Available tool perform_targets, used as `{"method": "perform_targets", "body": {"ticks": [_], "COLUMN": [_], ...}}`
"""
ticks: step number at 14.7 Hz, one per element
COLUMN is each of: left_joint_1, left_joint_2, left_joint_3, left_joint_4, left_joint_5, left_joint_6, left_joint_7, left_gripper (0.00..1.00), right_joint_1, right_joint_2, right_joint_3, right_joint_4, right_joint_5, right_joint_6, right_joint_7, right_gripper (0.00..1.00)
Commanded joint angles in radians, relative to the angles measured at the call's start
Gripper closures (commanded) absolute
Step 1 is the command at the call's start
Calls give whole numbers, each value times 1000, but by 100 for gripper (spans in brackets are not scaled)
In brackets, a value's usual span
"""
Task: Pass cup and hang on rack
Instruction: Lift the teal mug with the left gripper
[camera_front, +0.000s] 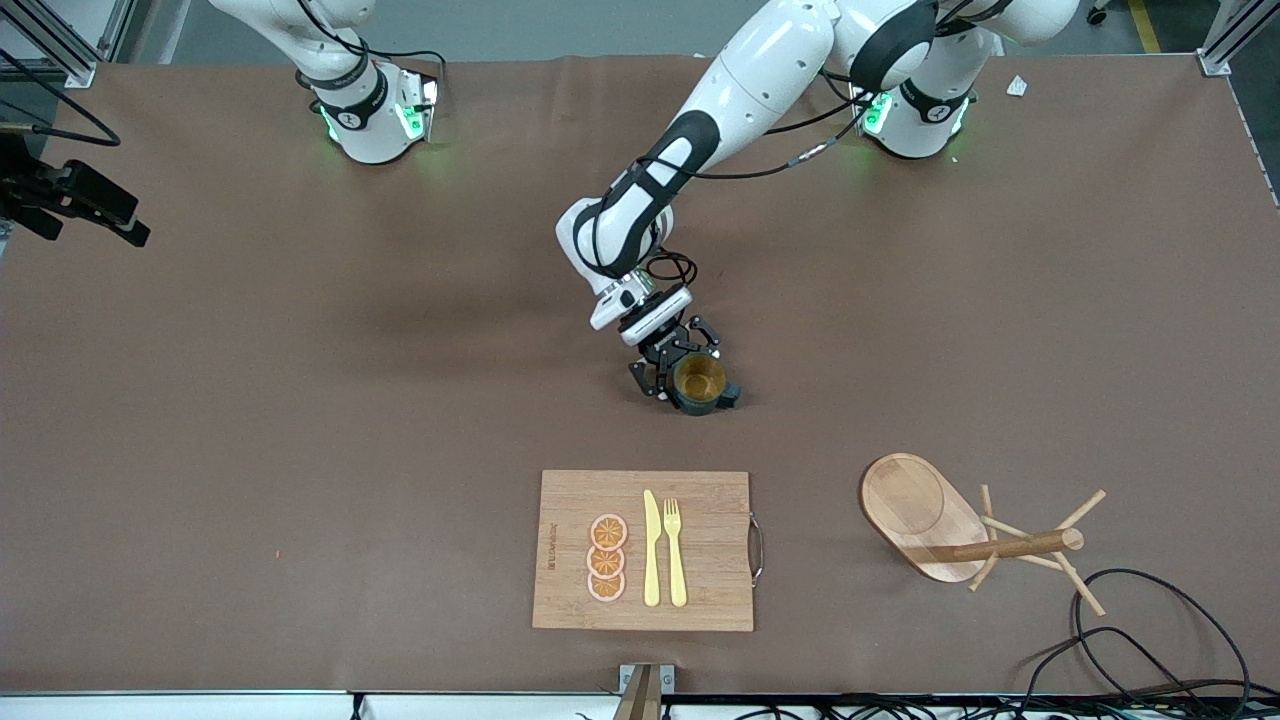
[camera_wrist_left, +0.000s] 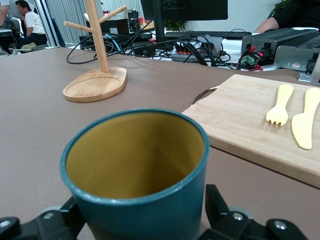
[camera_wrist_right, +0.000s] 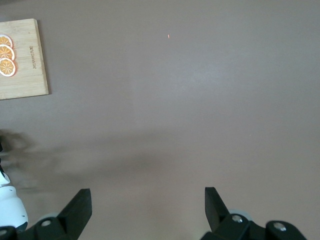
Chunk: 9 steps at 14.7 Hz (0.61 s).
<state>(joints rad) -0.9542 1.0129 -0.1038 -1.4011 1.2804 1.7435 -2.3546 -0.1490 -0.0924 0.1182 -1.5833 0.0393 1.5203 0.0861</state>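
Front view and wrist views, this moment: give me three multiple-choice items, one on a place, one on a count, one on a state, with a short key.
1. Where does the cup stand?
A. on the cutting board
B. on the table, farther from the front camera than the cutting board
C. on a peg of the rack

2. How many orange slices lie on the cutting board?
A. two
B. three
C. five

3. How does the left gripper stand?
A. fingers on either side of the cup
B. shut tight above the rack
C. resting on the fork

Key: 1 B, the cup sits on the brown table above the board in the front view. 2 B, three slices in a column beside the knife. 3 A, the left wrist view shows a finger at each side of the cup. The right gripper waits, open over bare table.
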Motion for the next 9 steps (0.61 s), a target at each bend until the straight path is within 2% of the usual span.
{"method": "perform_targets", "body": {"ticks": [1,3,4,9], "left_joint_1": [-12,-11,-11,-12], "left_joint_2": [32,35,30,-5], "left_joint_3": [10,10,10,4], "left_joint_4": [20,24,25,25], "left_joint_5": [26,42,42,27], "left_joint_6": [-15,-15,-15,-18], "left_joint_7": [11,11,12,11], "left_gripper": [28,44,48,49], "right_joint_1": [-18,-17,-17,-15], "right_joint_2": [-4,-4,-4,-4], "right_joint_3": [9,9,11,12], "right_joint_4": [-4,-3,-3,-3], "right_joint_5": [16,14,14,16], "right_joint_6": [-11,-12,-12,-12], "right_joint_7": [-2,-3,-3,-3], "right_gripper": [0,0,0,0]}}
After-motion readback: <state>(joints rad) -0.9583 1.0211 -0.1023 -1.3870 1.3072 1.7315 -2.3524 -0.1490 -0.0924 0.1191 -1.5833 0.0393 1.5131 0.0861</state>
